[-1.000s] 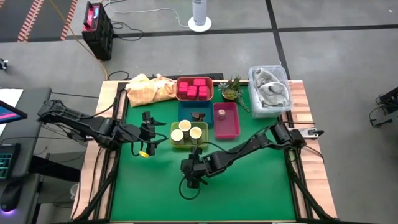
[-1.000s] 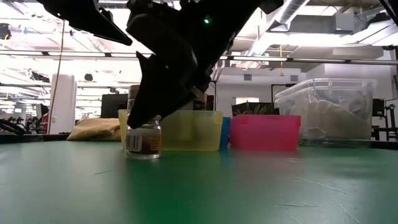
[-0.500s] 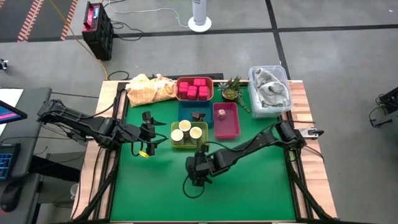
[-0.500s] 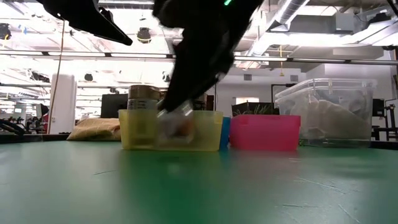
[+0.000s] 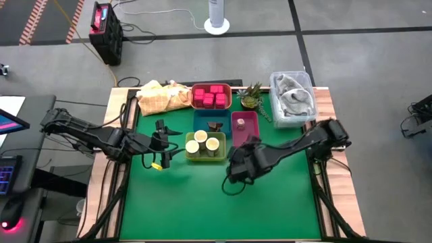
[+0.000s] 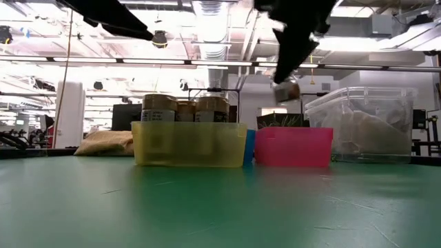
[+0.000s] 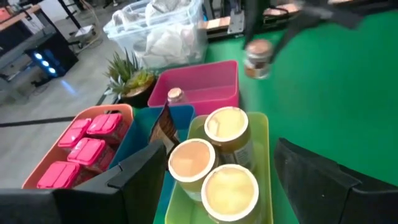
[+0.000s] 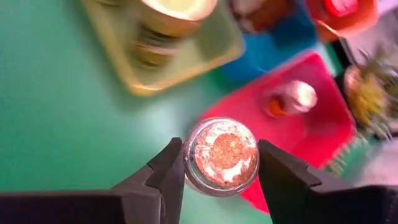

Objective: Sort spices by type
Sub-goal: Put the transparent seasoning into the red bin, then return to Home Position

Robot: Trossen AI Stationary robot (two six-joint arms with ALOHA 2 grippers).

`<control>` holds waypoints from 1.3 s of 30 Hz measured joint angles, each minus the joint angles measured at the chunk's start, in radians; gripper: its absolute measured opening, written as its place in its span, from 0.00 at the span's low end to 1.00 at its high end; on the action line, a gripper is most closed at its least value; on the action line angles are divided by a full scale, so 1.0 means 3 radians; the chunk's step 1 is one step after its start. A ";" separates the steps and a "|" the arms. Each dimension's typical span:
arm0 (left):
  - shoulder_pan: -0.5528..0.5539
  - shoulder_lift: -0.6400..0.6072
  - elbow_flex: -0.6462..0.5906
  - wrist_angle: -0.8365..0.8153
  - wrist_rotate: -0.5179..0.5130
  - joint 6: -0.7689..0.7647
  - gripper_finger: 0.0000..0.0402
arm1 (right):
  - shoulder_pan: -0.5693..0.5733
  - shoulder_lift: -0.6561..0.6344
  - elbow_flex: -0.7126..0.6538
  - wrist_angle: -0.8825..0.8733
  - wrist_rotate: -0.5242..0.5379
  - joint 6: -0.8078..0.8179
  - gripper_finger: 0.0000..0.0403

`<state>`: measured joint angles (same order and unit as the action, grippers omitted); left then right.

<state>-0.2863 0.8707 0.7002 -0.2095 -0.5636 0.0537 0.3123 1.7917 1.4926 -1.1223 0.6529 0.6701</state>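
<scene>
My right gripper (image 5: 247, 150) is shut on a tiny brownish jar (image 8: 222, 155), held high over the near end of the pink tray (image 5: 247, 137). The jar also shows in the low view (image 6: 284, 90) and the left wrist view (image 7: 258, 59). A second tiny jar (image 5: 240, 122) stands in the pink tray. Three cream-topped jars (image 7: 214, 162) stand in the yellow-green tray (image 5: 217, 154). A dark brown piece (image 5: 214, 125) lies in the blue tray (image 5: 201, 121). Pink packets (image 5: 211, 96) fill the red tray. My left gripper (image 5: 162, 145) is open and empty, left of the yellow-green tray. My right gripper pinches the tiny jar by its round side wall (image 8: 190, 157) between the two fingers. The fingers come from above, pointing down. The jar hangs upright, lifted clear of the table and above the pink tray's rim (image 6: 293, 129).
A small potted plant (image 5: 251, 96) and a clear bin of cloth (image 5: 292, 99) stand at the far right. A yellow cloth (image 5: 162, 96) lies at the far left. The green mat (image 5: 270, 209) is bare on the near side.
My right gripper has lifted the tiny jar off the mat near the table's middle and carried it up and toward the far right, to the pink tray. It has closed on the jar, which is now clear of the table.
</scene>
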 joint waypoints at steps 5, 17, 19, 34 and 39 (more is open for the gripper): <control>0.0000 0.0000 0.0000 -0.0011 0.0001 -0.0007 0.71 | -0.0364 -0.0560 -0.0725 0.0602 -0.0035 -0.0091 0.48; 0.0000 0.0000 0.0000 0.0001 0.0001 0.0107 0.71 | -0.1185 -0.0816 -0.1752 0.2187 -0.0604 -0.0759 0.48; 0.0000 0.0000 0.0000 0.0010 0.0000 0.0107 0.71 | -0.1233 -0.0722 -0.1764 0.2213 -0.0617 -0.0772 0.48; 0.0000 0.0000 0.0000 0.0004 0.0001 0.0094 0.71 | -0.1265 -0.0539 -0.1763 0.2297 -0.0627 -0.0666 0.70; 0.0000 0.0000 -0.0001 0.0092 0.0067 0.0106 0.71 | -0.1216 -0.1013 -0.1769 0.2205 -0.0623 -0.0688 0.72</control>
<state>-0.2863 0.8707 0.6999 -0.1819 -0.5434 0.0855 -0.0524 1.4878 0.9619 -0.4606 0.4660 0.4637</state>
